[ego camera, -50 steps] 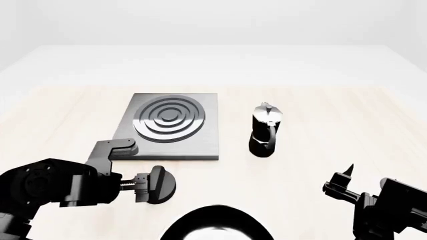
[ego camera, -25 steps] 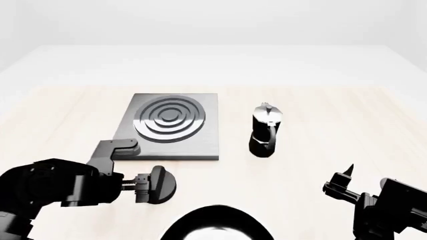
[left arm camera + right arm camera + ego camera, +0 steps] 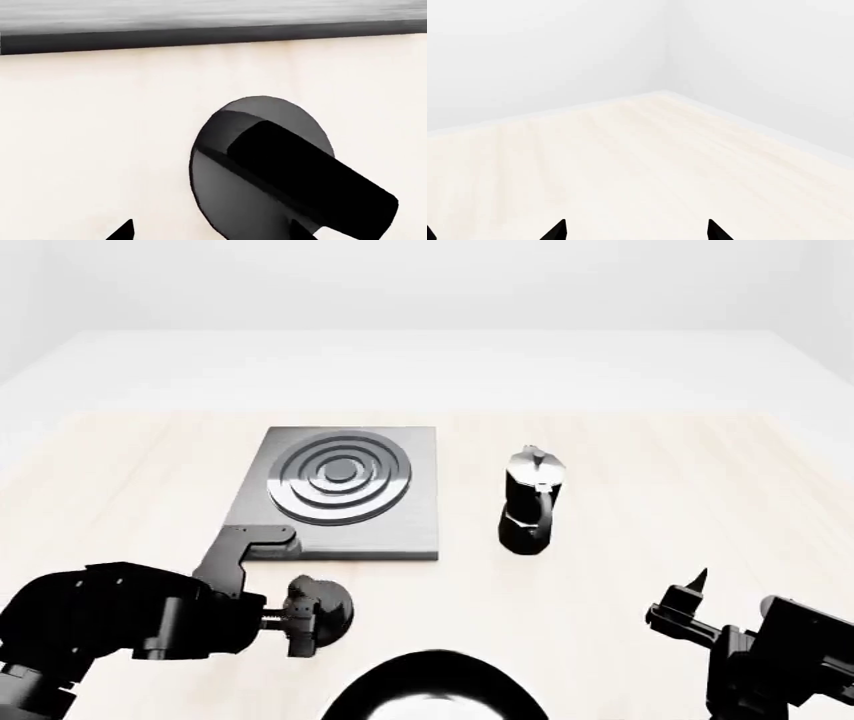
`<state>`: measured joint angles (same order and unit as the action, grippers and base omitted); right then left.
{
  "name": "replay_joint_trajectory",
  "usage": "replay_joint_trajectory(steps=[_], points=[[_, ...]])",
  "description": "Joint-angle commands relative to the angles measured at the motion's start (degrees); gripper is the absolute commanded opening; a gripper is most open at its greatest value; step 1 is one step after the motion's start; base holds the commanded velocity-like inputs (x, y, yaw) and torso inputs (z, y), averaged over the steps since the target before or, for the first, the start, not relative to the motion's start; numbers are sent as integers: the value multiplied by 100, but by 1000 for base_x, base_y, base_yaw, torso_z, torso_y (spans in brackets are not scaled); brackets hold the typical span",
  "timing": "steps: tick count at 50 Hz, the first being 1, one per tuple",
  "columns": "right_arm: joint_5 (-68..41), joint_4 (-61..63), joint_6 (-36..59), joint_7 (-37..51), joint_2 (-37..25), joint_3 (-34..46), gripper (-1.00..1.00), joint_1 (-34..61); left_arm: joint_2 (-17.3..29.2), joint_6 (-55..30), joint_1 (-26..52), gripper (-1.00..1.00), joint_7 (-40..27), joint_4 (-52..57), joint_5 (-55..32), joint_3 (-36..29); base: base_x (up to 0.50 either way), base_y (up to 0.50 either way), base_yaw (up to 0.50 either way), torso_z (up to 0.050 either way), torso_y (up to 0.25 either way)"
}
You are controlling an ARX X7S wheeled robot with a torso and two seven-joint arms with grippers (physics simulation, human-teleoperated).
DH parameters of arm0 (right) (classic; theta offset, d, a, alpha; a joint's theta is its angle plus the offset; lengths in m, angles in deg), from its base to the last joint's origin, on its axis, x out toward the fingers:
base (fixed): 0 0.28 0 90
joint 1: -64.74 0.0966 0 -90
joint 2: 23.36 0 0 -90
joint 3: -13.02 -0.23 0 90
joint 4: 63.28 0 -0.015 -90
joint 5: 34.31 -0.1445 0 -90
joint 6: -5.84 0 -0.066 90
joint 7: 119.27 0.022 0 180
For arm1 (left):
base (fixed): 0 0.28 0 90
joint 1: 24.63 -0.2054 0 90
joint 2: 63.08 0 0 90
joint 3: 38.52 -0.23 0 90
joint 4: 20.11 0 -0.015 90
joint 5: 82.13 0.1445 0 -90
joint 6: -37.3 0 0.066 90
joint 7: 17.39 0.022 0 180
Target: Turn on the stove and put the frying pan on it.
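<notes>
pale wood table (image 3: 694,490), ringed grey metal stove (image 3: 342,490).

Round black knob (image 3: 267,170) on pale table (image 3: 100,140); grey stove (image 3: 200,20) edge beyond; end effector (image 3: 210,231) tips apart

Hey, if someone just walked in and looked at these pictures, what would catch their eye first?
Probably the grey stove with its raised burner rings, in the middle of the pale table. Next, the left hand at the black knob just in front of the stove, and the black-and-silver moka pot standing upright to the stove's right.
</notes>
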<state>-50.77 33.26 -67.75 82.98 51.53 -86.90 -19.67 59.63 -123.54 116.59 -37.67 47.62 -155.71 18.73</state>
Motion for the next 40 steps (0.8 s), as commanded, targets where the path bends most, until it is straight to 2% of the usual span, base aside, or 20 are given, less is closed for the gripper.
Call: replay_joint_trajectory(steps=[1,9,14,30,40], points=[[-21,14,5,20,-9,19,100,-6,-139,22,16,100,274,42,-74,-109,0,0,0,0,0],[-39,20,7,33,-18,26,100,-9,-229,143,133,100,349,-40,58,-184,0,0,0,0,0],[-51,50,17,46,-25,30,100,-22,-337,503,294,100,282,-453,276,-100,0,0,0,0,0],[-84,57,7,68,-47,48,100,-43,-655,852,733,100,476,-1199,579,-171,0,0,0,0,0],[-112,60,-8,81,-62,53,100,-56,-1003,1314,1123,100,523,-2398,881,-143,0,0,0,0,0]])
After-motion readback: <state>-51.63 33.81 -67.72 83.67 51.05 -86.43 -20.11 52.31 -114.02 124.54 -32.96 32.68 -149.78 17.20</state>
